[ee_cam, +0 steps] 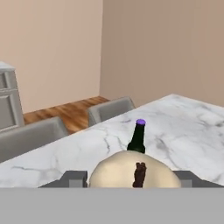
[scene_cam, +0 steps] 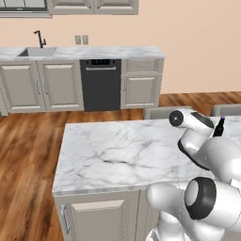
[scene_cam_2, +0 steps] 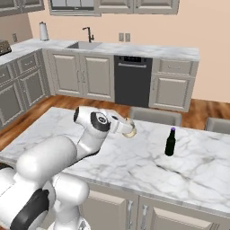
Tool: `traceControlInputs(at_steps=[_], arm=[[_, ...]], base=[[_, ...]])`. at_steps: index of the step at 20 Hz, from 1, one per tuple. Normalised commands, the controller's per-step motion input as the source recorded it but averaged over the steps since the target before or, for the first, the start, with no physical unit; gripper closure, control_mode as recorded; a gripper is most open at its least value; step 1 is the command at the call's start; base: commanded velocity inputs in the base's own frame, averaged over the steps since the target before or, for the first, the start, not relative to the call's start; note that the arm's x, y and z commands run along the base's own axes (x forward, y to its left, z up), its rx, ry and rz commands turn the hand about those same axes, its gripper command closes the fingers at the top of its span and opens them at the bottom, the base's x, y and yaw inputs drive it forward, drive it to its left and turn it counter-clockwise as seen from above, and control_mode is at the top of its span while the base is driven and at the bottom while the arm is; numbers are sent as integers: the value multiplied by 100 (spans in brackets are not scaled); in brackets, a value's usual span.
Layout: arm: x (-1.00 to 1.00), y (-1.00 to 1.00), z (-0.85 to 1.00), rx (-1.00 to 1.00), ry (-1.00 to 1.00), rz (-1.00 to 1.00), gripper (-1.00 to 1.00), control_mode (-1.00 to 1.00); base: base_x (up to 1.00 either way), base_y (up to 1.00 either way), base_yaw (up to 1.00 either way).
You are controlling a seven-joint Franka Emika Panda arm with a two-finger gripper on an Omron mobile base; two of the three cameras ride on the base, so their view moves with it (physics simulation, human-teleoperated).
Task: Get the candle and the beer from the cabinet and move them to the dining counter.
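Already the beer (scene_cam_2: 170, 142) stands on the marble surface (scene_cam_2: 134, 166), and the tool (scene_cam_2: 128, 128), gripping the candle (ee_cam: 133, 171) above the surface near the beer, could knock it over if lowered carelessly.
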Motion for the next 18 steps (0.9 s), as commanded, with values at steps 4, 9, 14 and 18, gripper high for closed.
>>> traceControlInputs(at_steps=[4, 9, 14, 18], arm=[[41, -25, -31, 4, 2, 0, 100, -100], [32, -18, -32, 8, 2, 0, 100, -100], [27, -24, -30, 8, 1, 1, 100, -100], [24, -16, -27, 5, 2, 0, 100, -100]], base=[[0, 0, 0], [0, 0, 0], [0, 0, 0], [0, 0, 0]])
